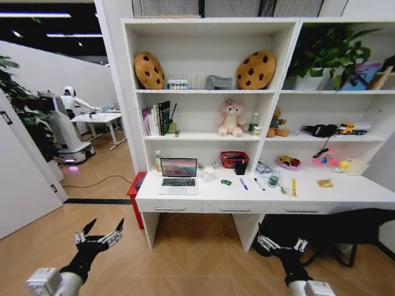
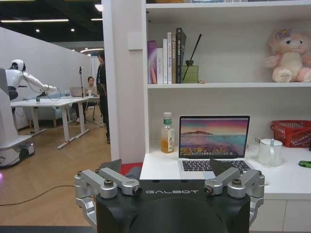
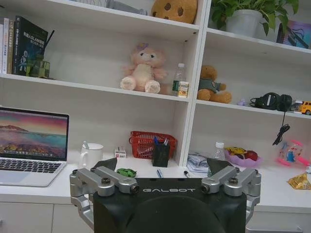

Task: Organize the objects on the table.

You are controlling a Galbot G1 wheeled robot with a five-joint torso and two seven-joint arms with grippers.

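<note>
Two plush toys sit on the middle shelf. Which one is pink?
The pink plush toy sits left of the shelf divider, above the red basket. The other, a brown bear, sits right of the divider.

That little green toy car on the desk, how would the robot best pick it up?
Probably from straight above, pinching the green toy car across its two long sides. It lies low and flat on the desk, so there is nothing to get under, and the laptop and blue pen lie clear of it on either side.
</note>
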